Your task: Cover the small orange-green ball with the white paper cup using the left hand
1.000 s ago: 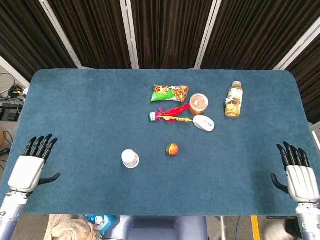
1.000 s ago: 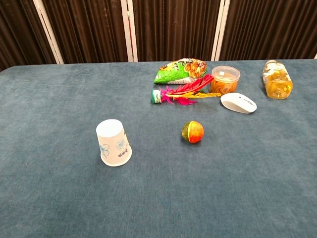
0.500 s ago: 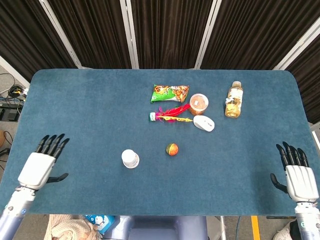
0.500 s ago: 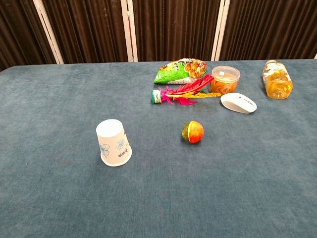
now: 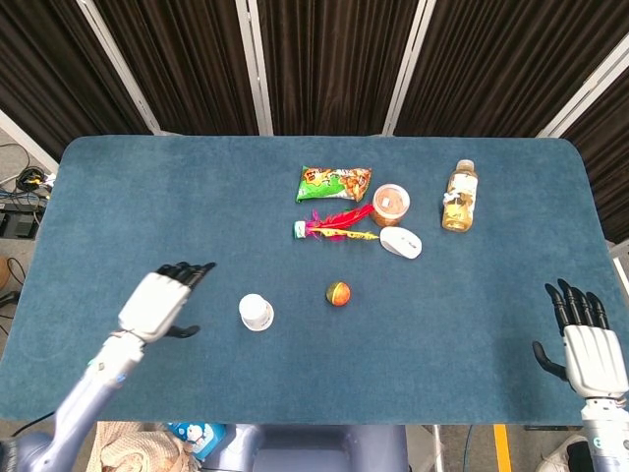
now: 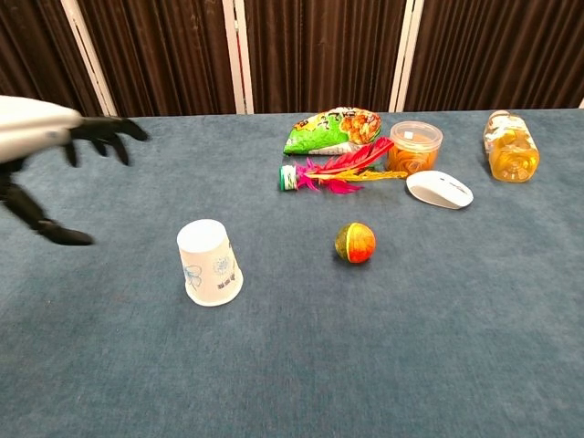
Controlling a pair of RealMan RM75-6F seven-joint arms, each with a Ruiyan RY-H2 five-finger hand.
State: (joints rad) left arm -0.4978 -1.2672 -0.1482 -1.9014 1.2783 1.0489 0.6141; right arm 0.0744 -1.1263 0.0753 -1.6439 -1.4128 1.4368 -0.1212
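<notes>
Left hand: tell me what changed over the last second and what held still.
The left hand moved in from the table's near left edge toward the white paper cup, coming into the chest view; its fingers are spread, holding nothing, and it is still moving toward the cup. The cup stayed upside down, apart from the orange-green ball. The right hand stayed open at the near right edge.

A blue-carpeted table (image 5: 147, 197) is carrying everything, with the orange-green ball (image 5: 338, 293) sitting near its middle. An upside-down white paper cup (image 5: 256, 312) is standing left of the ball. Beyond the ball are lying a feather shuttlecock (image 5: 334, 228), a green snack bag (image 5: 333, 183), a white mouse (image 5: 401, 242), a lidded tub (image 5: 391, 204) and a bottle (image 5: 459, 196).
</notes>
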